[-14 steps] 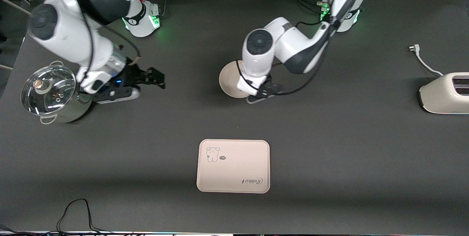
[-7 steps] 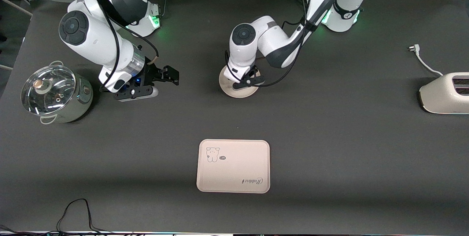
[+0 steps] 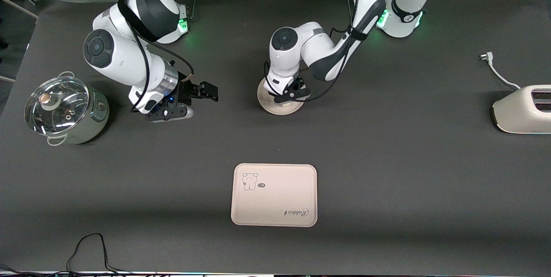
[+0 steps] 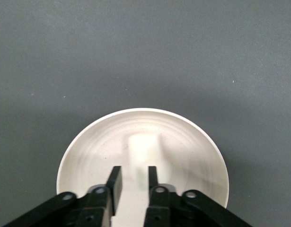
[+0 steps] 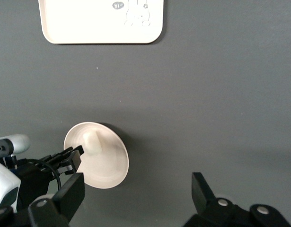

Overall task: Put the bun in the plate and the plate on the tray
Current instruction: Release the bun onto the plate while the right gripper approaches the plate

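The round cream plate (image 3: 275, 106) sits on the dark table, farther from the front camera than the tray (image 3: 274, 195). The small white bun (image 4: 144, 146) lies in the plate's middle (image 4: 192, 156). My left gripper (image 3: 289, 95) hangs low over the plate, and in its wrist view (image 4: 134, 176) its fingers stand slightly apart just above the bun, gripping nothing. In the front view the bun is hidden under that gripper. My right gripper (image 3: 210, 92) is wide open and empty over bare table between the pot and the plate. Its wrist view shows the plate (image 5: 105, 168), the bun (image 5: 92, 142) and the tray (image 5: 100, 21).
A cream pot with a glass lid (image 3: 64, 109) stands at the right arm's end of the table. A cream toaster (image 3: 523, 109) with its plug (image 3: 486, 56) lies at the left arm's end. A black cable (image 3: 86, 247) loops at the table's front edge.
My left gripper has moved from the plate's edge to over its middle. My right arm has swung away from the pot toward the plate.
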{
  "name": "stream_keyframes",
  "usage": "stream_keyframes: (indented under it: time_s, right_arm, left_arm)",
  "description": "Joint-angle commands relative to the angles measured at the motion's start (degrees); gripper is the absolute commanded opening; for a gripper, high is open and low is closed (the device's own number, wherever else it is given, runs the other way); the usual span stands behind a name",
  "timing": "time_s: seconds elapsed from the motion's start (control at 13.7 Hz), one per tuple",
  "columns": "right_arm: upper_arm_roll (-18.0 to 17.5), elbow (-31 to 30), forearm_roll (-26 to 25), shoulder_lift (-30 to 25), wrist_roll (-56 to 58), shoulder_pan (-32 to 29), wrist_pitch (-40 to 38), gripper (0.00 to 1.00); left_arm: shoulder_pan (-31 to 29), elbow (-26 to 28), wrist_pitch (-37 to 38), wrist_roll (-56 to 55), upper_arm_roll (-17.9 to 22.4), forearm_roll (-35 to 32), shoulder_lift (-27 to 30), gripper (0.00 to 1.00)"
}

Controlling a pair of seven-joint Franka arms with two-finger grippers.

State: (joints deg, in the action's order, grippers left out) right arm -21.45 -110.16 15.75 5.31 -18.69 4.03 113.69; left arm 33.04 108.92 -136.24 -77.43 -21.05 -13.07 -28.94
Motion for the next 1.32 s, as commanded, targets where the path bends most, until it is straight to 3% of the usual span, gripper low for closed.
stream_keyframes:
  time_s: [0.0,0.29,0.73,1.1,1.24]
  right_arm:
    - [0.09,-1.29,1.3,-0.83,-0.47,0.54,1.35,1.0]
    - [-1.83,-6.54,1.3,-1.61,0.23,0.62,10.73,1.0]
    - [-8.24,-17.18,1.48,-1.0,-0.56,0.62,29.01,1.0]
    - [-14.05,-23.69,1.48,5.49,-1.52,0.71,41.86,1.0]
    - [-15.63,-24.58,1.48,7.07,-3.63,0.8,43.45,1.0]
  left_arm:
    - [0.09,-0.11,0.96,-1.76,0.75,-1.43,1.34,0.99]
    - [-8.85,-3.61,14.04,9.89,0.75,1.8,7.66,0.99]
    - [-28.62,-13.09,32.66,45.38,1.45,7.89,11.71,1.0]
    - [-29.18,-16.28,38.5,63.79,16.36,8.76,17.06,1.0]
    - [-25.42,-16.19,41.82,67.3,24.78,10.52,20.84,1.0]
